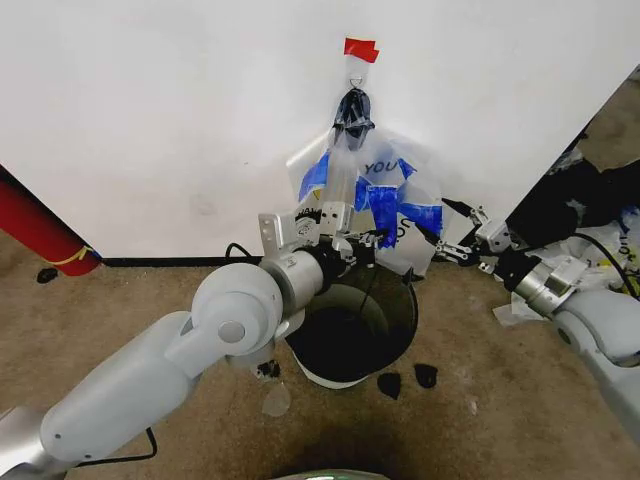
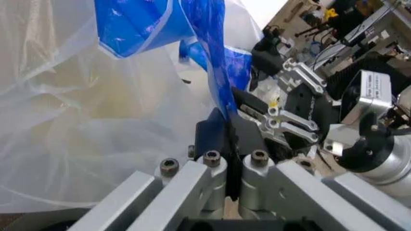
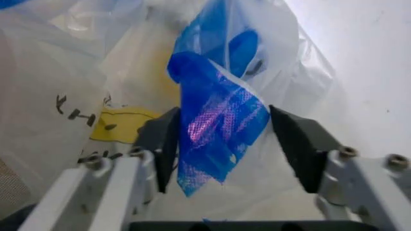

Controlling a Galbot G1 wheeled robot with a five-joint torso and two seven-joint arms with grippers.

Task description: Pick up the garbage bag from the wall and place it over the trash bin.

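Bag-spreading grip: left end effector [image 2: 229,144] clenched on the garbage bag's [image 1: 385,195] blue patch, right end effector [image 3: 224,144] released around another, above the trash bin [image 1: 400,335].

The tan floor [image 1: 520,420] is carrying the trash bin [image 1: 352,340] beside the wall [image 1: 150,120]. Small black scraps [image 1: 405,380] are lying near the bin's base.
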